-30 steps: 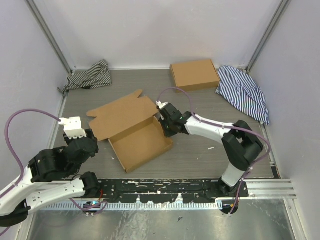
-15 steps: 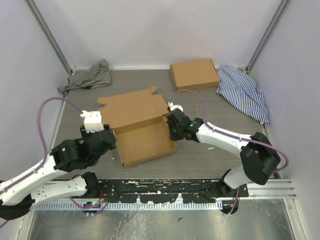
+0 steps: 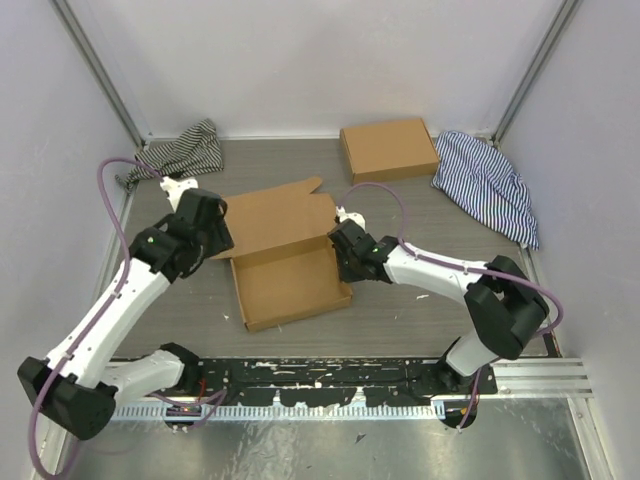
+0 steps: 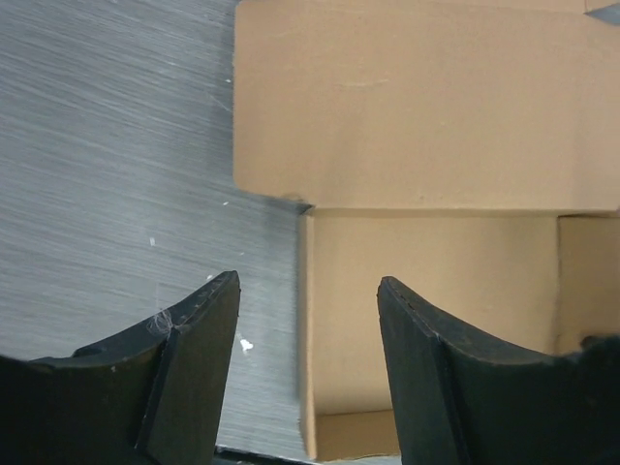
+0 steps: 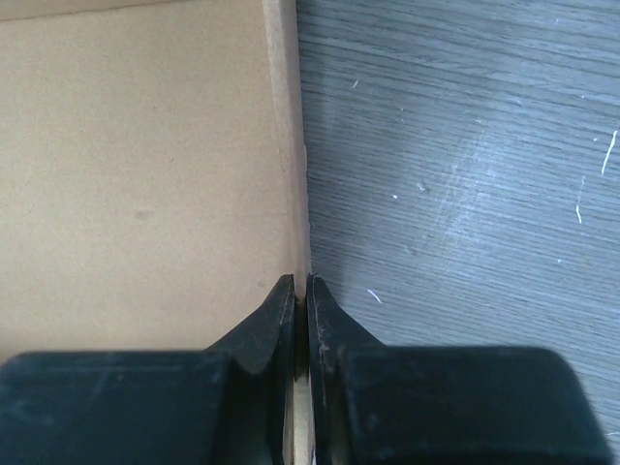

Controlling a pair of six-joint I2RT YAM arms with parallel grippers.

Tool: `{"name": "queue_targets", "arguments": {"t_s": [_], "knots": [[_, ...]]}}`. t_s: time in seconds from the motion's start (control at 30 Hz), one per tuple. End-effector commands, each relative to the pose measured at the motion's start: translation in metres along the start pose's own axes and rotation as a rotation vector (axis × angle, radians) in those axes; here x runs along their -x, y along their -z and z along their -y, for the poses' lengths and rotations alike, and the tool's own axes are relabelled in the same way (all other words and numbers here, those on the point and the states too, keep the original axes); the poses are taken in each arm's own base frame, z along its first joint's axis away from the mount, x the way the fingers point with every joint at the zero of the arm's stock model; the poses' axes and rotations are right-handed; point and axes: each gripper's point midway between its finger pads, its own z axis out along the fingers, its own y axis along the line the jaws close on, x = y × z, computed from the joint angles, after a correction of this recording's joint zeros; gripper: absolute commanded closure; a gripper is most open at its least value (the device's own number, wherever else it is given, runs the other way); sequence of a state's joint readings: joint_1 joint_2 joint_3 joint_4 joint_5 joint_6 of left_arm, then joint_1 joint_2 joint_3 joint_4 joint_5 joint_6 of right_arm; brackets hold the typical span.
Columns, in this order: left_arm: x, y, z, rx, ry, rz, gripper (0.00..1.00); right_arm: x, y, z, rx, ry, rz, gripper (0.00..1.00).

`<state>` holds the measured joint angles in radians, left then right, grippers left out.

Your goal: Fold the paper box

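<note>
Lying mid-table in the overhead view, the paper box [image 3: 290, 285] has its tray walls up and its lid flap spread open toward the far side. The left gripper [image 3: 205, 225] hovers at the lid's left edge; the right gripper [image 3: 343, 255] sits at the tray's right wall. A second box [image 3: 388, 148] lies far, between a striped cloth [image 3: 180, 150] at far left and another [image 3: 485, 185] at far right.

Left wrist view: the jaws stand apart and empty, above the tray's left wall and the bare table [image 4: 116, 145].

Right wrist view: the jaws are pinched together on the tray's thin upright wall.

Matt brown cardboard paper box [image 3: 285, 260], streaky grey table [image 3: 400, 310]
</note>
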<state>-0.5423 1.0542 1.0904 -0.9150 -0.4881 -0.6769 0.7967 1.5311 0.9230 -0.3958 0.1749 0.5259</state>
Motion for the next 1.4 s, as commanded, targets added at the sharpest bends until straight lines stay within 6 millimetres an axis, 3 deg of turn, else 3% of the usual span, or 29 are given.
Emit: {"name": "queue_targets", "arguments": {"t_s": [0.0,0.17,0.33,0.5,0.63,0.73,0.87,1.13,1.23,1.37], "knots": [[0.008,-0.026,0.023,-0.158,0.089,-0.098,0.35,0.043,0.006,-0.029,0.079,-0.034,0.117,0.91],[0.013,-0.053,0.016,-0.088,0.095,-0.153,0.36,0.043,0.005,-0.038,0.109,-0.05,0.103,0.9],[-0.004,-0.084,0.009,-0.026,0.123,-0.239,0.35,0.034,0.004,-0.037,0.096,-0.085,0.091,0.88],[-0.012,-0.094,0.001,-0.001,0.165,-0.25,0.34,0.017,0.0,-0.034,0.072,-0.109,0.073,0.85],[-0.009,-0.096,-0.006,-0.001,0.194,-0.237,0.31,0.012,0.002,-0.037,0.074,-0.11,0.074,0.69],[-0.01,-0.096,-0.01,0.0,0.203,-0.24,0.29,0.014,0.008,-0.039,0.074,-0.106,0.083,0.53],[-0.013,-0.099,-0.014,-0.014,0.23,-0.253,0.25,0.028,0.019,-0.036,0.045,-0.113,0.135,0.35],[-0.018,-0.091,-0.021,-0.055,0.303,-0.229,0.24,0.068,0.05,-0.031,-0.006,-0.094,0.242,0.14],[-0.017,-0.084,-0.022,-0.073,0.318,-0.211,0.24,0.1,0.062,-0.028,-0.028,-0.076,0.297,0.08],[-0.02,-0.079,-0.021,-0.1,0.326,-0.209,0.24,0.163,0.07,-0.009,0.026,-0.129,0.36,0.03]]}}
